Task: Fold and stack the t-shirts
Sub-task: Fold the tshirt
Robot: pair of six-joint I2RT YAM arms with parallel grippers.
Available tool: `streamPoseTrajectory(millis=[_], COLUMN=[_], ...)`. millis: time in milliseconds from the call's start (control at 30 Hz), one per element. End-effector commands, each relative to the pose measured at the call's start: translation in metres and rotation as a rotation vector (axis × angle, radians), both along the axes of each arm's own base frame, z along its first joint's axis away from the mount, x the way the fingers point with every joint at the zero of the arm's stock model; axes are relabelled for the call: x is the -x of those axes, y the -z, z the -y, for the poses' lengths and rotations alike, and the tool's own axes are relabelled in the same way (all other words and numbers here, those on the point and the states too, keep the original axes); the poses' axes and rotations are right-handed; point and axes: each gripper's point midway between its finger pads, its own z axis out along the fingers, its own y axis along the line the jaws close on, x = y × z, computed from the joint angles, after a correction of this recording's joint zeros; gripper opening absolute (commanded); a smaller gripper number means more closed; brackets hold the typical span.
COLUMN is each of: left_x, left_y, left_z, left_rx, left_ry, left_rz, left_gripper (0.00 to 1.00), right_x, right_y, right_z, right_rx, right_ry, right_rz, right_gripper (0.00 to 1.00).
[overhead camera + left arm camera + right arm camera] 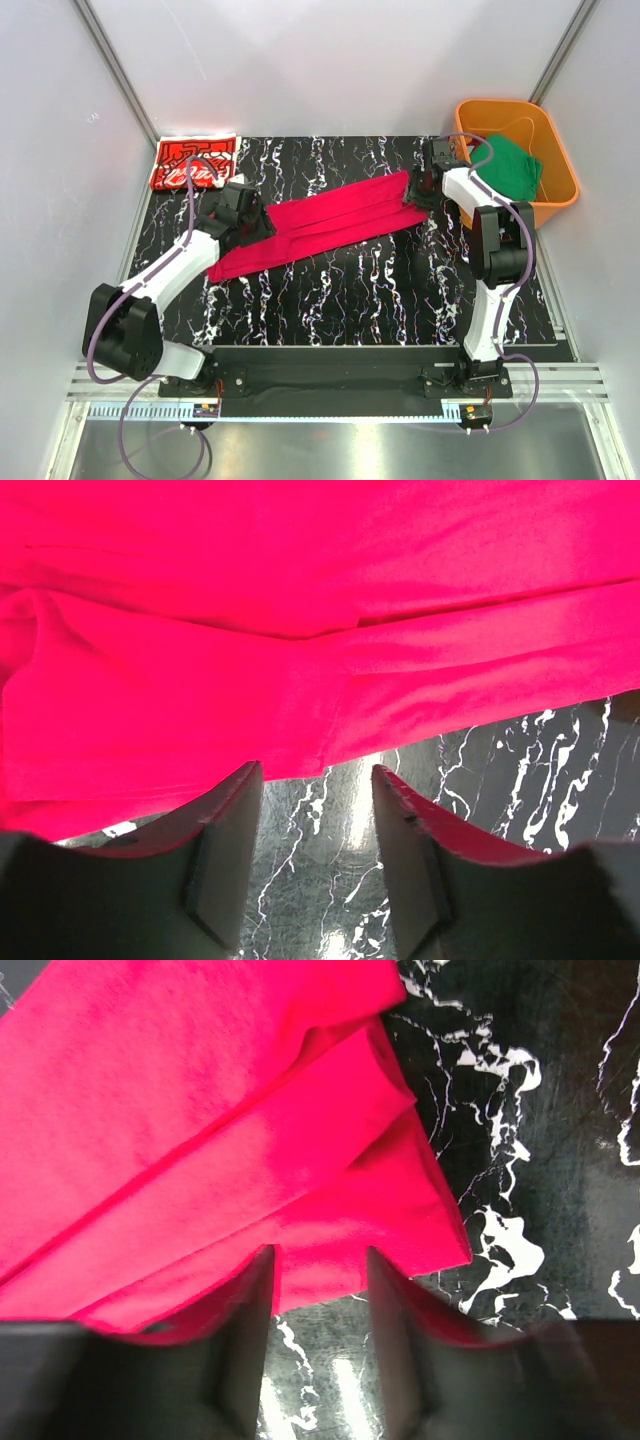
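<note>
Crimson t-shirt folded narrow, long axis running near-left to far-right.

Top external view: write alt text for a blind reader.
A red t-shirt, folded into a long strip, lies diagonally on the black table between the open left gripper and right gripper. A folded printed shirt lies far left; a green shirt sits in an orange tub.

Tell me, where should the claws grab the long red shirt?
Probably at its two short ends. The red shirt lies flat as a long slanted strip, so the left claw could pinch the near-left end from outside, and the right claw the far-right end, catching all the folded layers.
</note>
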Motion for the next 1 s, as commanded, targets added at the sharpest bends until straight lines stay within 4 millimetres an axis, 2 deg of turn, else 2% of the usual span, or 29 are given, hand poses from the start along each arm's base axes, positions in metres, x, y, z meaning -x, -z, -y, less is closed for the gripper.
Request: streamPoseTrajectory(millis=[0,67,100,233,400,533,633,667,700,733,900,967], left_x=[-0.008,-0.008,-0.008,-0.011,-0.022,-0.024,-0.020,-0.018,-0.015,-0.013,0.004,0.011], left_y=[-0.012,-0.005,-0.004,0.007,0.031,0.036,0.030,0.029,0.032,0.023,0.018,0.008], left_z=[0.016,0.025,0.032,0.052,0.061,0.059,0.053,0.050,0.043,0.041,0.018,0.011], left_rx=[0.060,0.068,0.088,0.116,0.106,0.083,0.060,0.053,0.031,0.032,-0.031,-0.039], left_ry=[0.052,0.076,0.093,0.129,0.097,0.071,0.048,0.039,0.023,0.022,0.001,-0.002], left_rz=[0.054,0.033,0.030,-0.009,-0.093,-0.105,-0.085,-0.083,-0.086,-0.062,-0.055,-0.034], left_gripper=[0.49,0.43,0.42,0.39,0.34,0.34,0.35,0.36,0.36,0.38,0.40,0.40], right_x=[-0.007,-0.009,-0.010,-0.016,-0.015,-0.004,0.009,0.014,0.018,0.026,0.049,0.052], right_y=[-0.017,-0.013,-0.012,-0.004,0.016,0.036,0.046,0.050,0.052,0.053,0.051,0.047], right_z=[0.007,0.006,0.005,0.004,0.009,0.013,0.017,0.026,0.027,0.029,0.038,0.042], right_rx=[0.000,-0.017,-0.026,-0.030,-0.002,0.017,0.035,0.073,0.080,0.086,0.116,0.135], right_ry=[0.026,0.028,0.026,0.020,0.025,0.035,0.052,0.079,0.087,0.093,0.113,0.115], right_rz=[0.071,0.069,0.072,0.058,0.019,-0.027,-0.072,-0.092,-0.101,-0.110,-0.122,-0.117], right_gripper=[0.41,0.32,0.21,0.05,0.03,0.06,0.10,0.10,0.10,0.11,0.13,0.15])
